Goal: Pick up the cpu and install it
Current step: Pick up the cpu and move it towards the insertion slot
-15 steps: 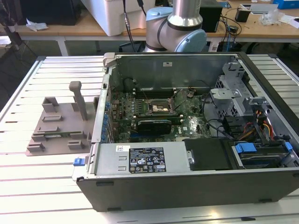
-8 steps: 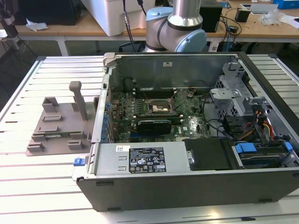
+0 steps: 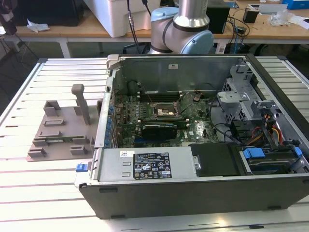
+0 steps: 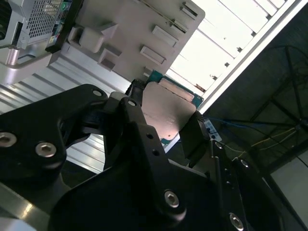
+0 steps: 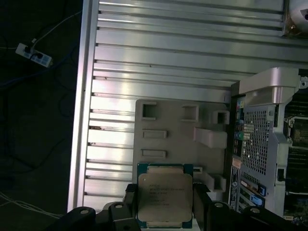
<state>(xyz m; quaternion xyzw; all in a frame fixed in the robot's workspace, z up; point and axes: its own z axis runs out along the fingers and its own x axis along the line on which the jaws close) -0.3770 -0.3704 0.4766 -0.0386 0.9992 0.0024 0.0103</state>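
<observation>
— How does the arm stand in the exterior view?
— The arm (image 3: 188, 21) shows its silver-and-blue joints rising behind the far wall of the open computer case (image 3: 193, 195). The case lies on the slatted table (image 3: 48, 193), with the grey fixture plate (image 3: 60, 133) just beside it on the exterior view's left.
— And the second wrist view?
— The gripper (image 4: 166, 115) pinches the cpu (image 4: 166, 108). Its black fingers (image 4: 192, 137) press on two opposite edges, so the chip sits squarely between them, metal top facing the camera.
— The first wrist view?
— The wrist looks down on the table. The gripper (image 5: 165, 206) clamps the cpu (image 5: 164, 192) by its sides and holds it flat. The chip overlaps the fixture plate's (image 5: 178, 127) edge, and the case stands beside it.
</observation>
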